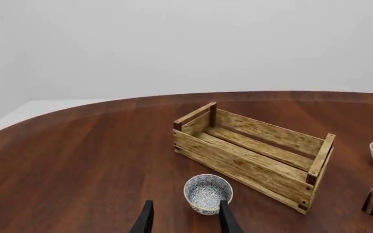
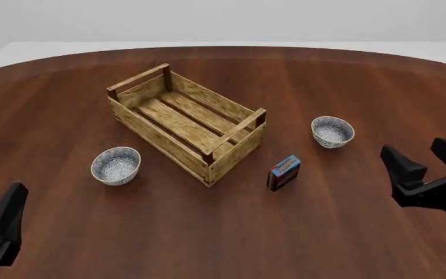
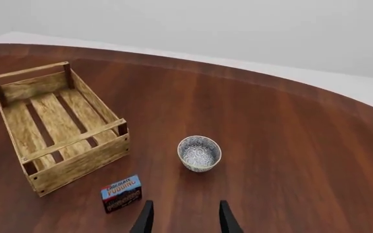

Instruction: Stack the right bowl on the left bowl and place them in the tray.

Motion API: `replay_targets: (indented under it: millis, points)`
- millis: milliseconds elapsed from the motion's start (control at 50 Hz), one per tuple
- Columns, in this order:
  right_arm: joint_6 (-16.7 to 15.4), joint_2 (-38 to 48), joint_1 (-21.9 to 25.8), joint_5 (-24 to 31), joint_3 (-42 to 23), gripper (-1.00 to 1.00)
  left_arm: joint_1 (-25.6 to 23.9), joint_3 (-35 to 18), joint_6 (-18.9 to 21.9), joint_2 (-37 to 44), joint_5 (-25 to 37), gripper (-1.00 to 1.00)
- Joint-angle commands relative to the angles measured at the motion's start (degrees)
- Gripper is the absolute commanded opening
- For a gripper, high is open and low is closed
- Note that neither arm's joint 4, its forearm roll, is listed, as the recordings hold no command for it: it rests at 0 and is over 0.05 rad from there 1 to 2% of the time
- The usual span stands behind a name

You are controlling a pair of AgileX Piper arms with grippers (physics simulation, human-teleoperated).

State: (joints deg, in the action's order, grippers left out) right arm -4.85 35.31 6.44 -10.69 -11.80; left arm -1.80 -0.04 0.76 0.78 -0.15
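The left bowl [image 2: 116,165], white with a blue-grey pattern, sits upright on the table left of the tray [image 2: 161,139]. The matching right bowl [image 2: 332,131] stands to the right of the tray. The tray is a light-wood slatted crate set at an angle, with nothing in it. My left gripper [image 1: 186,221] is open, short of the left bowl [image 1: 207,193] and holding nothing. Only one of its fingers [image 2: 7,212] shows in the front view. My right gripper [image 2: 426,158] is open too, nearer than the right bowl [image 3: 199,153] and to its right.
A small blue-and-red box [image 2: 283,172] stands upright between the tray's near corner and the right bowl. The dark wood table's curved far edge [image 2: 223,47] runs behind the tray.
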Motion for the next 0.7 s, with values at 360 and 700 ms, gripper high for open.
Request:
replay_targets:
  millis: [360, 700]
  points:
    - [1.3, 19.6, -0.9, -7.3, -10.0, 1.00, 0.2, 0.0, -0.1, 0.3, -0.1, 1.00]
    - [2.5, 30.3, -2.2, -7.9, -15.7, 1.00, 0.3, 0.0, -0.2, 0.5, -0.3, 1.00]
